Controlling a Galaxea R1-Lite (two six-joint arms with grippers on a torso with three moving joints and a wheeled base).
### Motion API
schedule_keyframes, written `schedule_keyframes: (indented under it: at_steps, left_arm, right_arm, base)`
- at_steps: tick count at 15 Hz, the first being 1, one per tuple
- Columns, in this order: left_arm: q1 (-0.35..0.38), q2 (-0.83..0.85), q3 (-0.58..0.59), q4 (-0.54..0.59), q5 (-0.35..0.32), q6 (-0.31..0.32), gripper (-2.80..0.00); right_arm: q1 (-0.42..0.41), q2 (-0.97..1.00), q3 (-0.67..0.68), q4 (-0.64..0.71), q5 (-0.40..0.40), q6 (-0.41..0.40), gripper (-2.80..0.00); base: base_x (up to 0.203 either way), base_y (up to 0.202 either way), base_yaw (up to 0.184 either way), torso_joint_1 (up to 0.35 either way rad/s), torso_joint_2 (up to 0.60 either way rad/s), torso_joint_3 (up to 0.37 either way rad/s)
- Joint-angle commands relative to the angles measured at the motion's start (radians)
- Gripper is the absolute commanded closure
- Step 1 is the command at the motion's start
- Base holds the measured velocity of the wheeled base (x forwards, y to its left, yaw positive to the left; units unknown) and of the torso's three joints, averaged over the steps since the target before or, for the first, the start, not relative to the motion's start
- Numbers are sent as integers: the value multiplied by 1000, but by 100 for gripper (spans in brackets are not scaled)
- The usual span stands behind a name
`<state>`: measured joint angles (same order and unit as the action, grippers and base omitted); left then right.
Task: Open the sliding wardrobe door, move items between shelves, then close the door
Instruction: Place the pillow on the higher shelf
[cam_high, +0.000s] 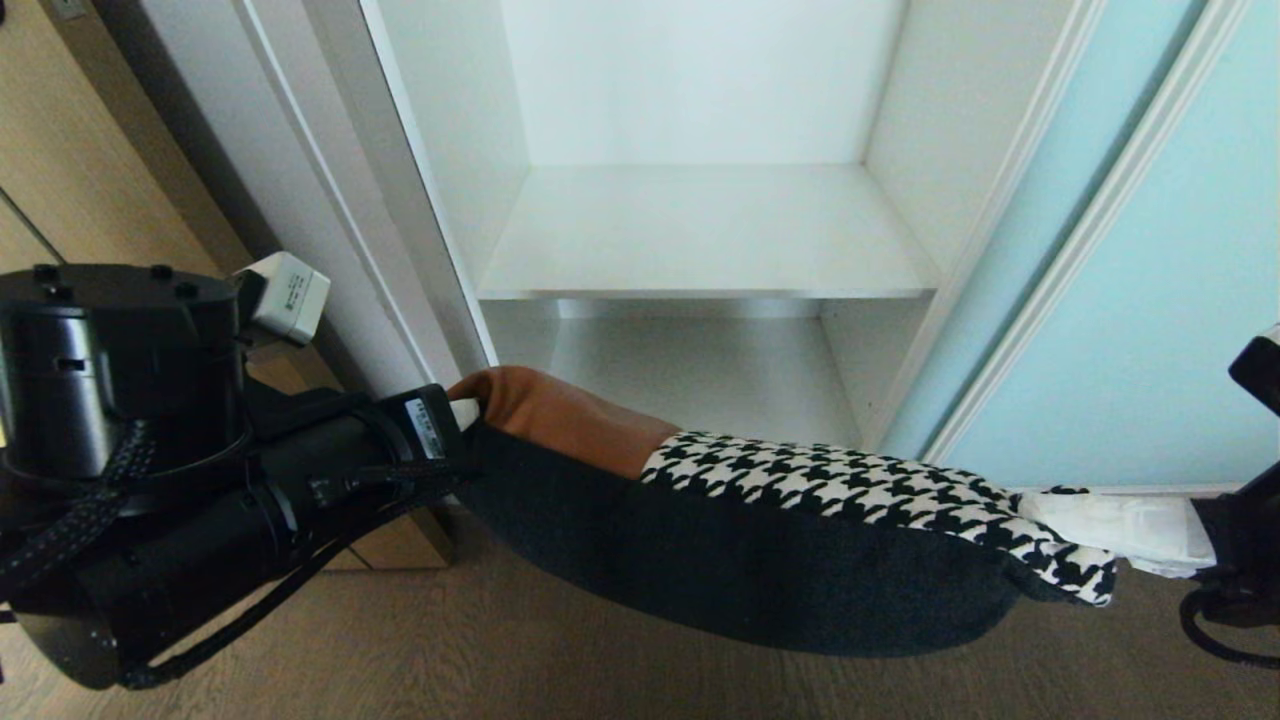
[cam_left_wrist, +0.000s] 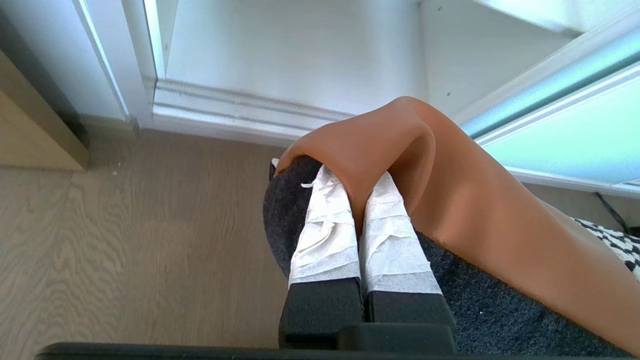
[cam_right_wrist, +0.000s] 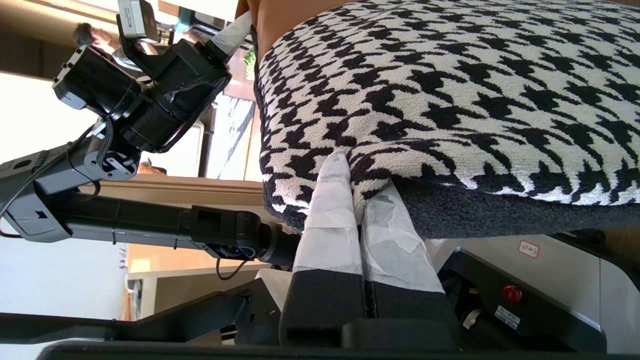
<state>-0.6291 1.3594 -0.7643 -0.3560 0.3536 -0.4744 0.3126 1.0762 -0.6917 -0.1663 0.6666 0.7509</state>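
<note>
The cushion (cam_high: 780, 530) hangs level in front of the open wardrobe, its houndstooth half toward the right and its rust-brown patch toward the left. My left gripper (cam_high: 462, 412) is shut on the rust-brown corner; the left wrist view shows the taped fingers (cam_left_wrist: 330, 230) pinching a fold of the cushion (cam_left_wrist: 475, 215). My right gripper (cam_high: 1045, 508) is shut on the houndstooth corner, and its fingers (cam_right_wrist: 330, 220) bite the cushion (cam_right_wrist: 450, 75) at its black edging. Two white shelves stand bare behind it, one higher (cam_high: 700, 240) and one lower (cam_high: 690, 380). The sliding wardrobe door (cam_high: 1150, 300) is slid to the right.
The wardrobe's white side frame (cam_high: 330, 200) rises at the left, with a wooden door (cam_high: 90, 150) beyond it. Wooden floor (cam_high: 500, 650) lies below the cushion. My own base (cam_right_wrist: 525, 295) sits under the right arm.
</note>
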Motion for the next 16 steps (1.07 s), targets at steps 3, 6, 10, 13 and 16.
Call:
schedule_keyframes:
  at_steps: [3, 6, 10, 13, 16]
  left_arm:
    - [0, 10, -2, -1, -1, -1, 0]
    - [3, 32, 0, -1, 1, 0, 0]
    - [8, 37, 0, -5, 1, 5, 0]
    - [9, 23, 3, -12, 0, 8, 0]
    - [9, 10, 3, -15, 1, 11, 0]
  right_arm:
    - [0, 10, 8, -1, 4, 4, 0]
    - [0, 13, 15, -2, 4, 4, 0]
    - [0, 11, 14, -2, 4, 4, 0]
    - [0, 11, 17, -1, 4, 4, 0]
    - [0, 10, 23, -2, 4, 2, 0]
  base:
    - [0, 0, 0, 1, 1, 198]
    - [0, 0, 0, -1, 3, 202]
    - [0, 0, 0, 3, -2, 187]
    - [0, 0, 0, 2, -3, 53]
    - [0, 0, 0, 0, 0, 0]
